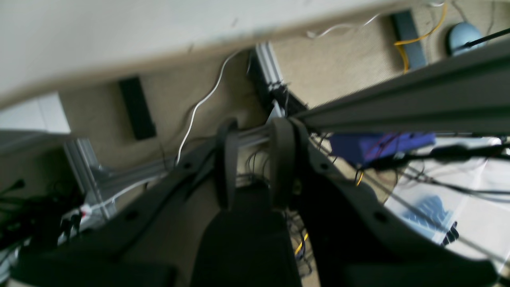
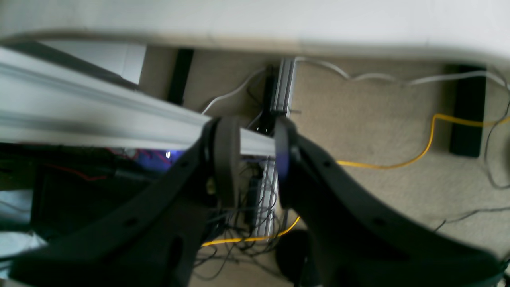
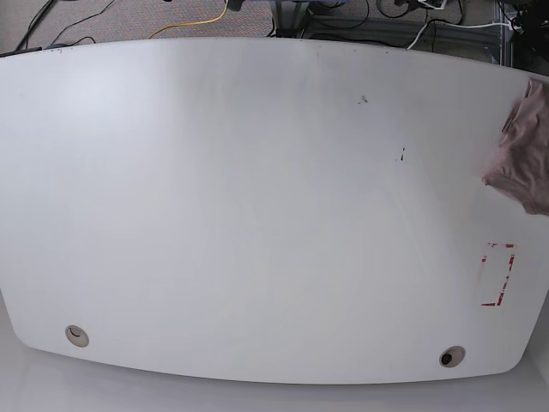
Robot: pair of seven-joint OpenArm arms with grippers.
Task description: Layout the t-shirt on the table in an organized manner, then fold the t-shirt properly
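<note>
T-shirt (image 3: 525, 146) lies bunched at the right edge of the table (image 3: 257, 206), partly cut off by the base view, above the red rectangular mark (image 3: 497, 275). Both wrist cameras look past the table's edge to the carpet and cables below. The left gripper (image 1: 255, 163) and the right gripper (image 2: 255, 159) each stand with a narrow gap between the fingers, holding nothing

My t-shirt (image 3: 521, 146) lies bunched at the far right edge of the tabletop (image 3: 257, 206) in the base view, partly cut off by the frame. A rectangular mark (image 3: 498, 275) sits nearer the front, with two holes (image 3: 77, 336) along the front edge.
</note>
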